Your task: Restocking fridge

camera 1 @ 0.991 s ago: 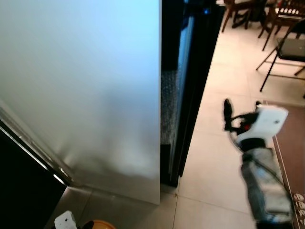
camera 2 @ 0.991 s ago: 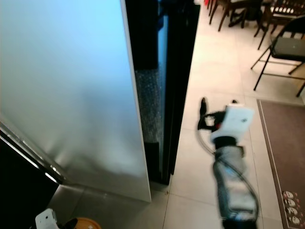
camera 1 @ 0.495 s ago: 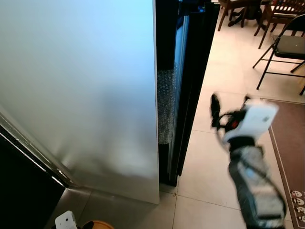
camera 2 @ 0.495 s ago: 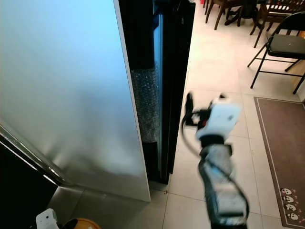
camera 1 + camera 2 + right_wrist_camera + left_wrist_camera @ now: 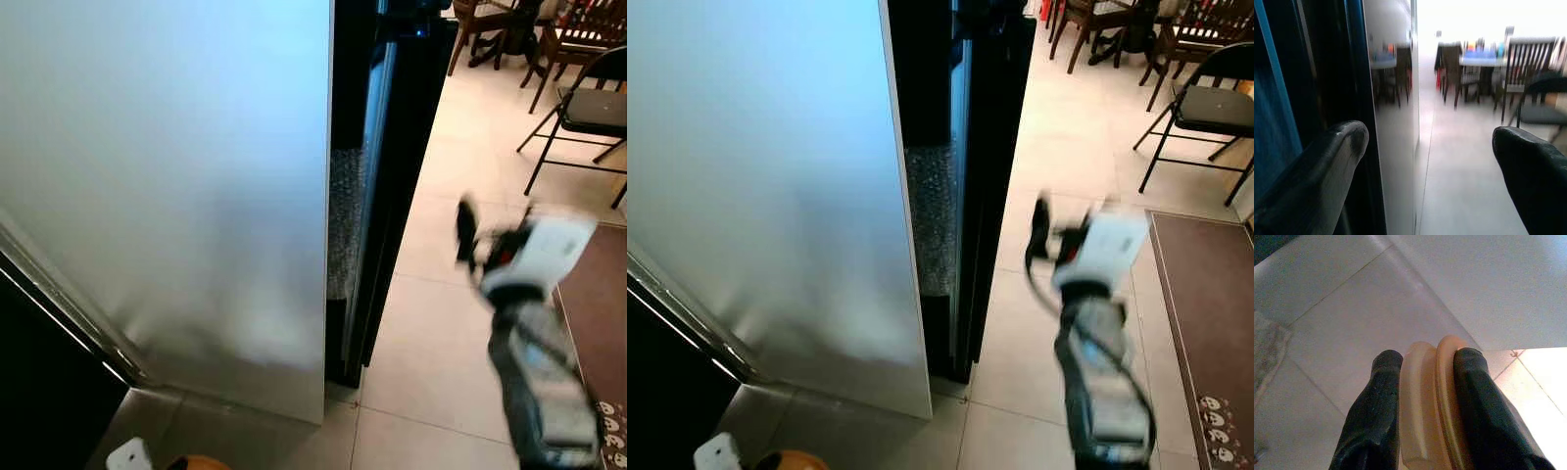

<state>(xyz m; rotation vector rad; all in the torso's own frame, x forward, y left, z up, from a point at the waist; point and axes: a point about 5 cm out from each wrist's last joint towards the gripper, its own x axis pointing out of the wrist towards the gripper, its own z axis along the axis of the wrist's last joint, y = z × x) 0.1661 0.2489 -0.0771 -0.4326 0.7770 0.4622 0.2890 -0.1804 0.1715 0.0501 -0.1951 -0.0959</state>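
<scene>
The fridge's pale grey door (image 5: 167,196) stands wide on my left, with the black fridge body (image 5: 407,137) just behind its edge. A strip of bubble wrap (image 5: 343,220) shows in the gap between them. My right gripper (image 5: 495,235) is raised over the tiled floor, a little to the right of the black body, blurred by motion. Its fingers stand open with nothing between them, and the black edge lies beside one finger (image 5: 1342,147). My left gripper (image 5: 1427,357) hangs low and is shut on a tan round container (image 5: 1425,421), whose orange rim (image 5: 201,462) peeks in at the bottom.
Folding chairs (image 5: 578,108) and a wooden dining set (image 5: 1117,24) stand at the back right. A brown mat (image 5: 1205,313) lies on the floor to the right. A dark opening with a metal rail (image 5: 59,323) is at the lower left. Open tile lies ahead on the right.
The right arm swung slightly toward the fridge half a second ago and is now back to the right. The whole view shifted a little with it. The left gripper still holds the container.
</scene>
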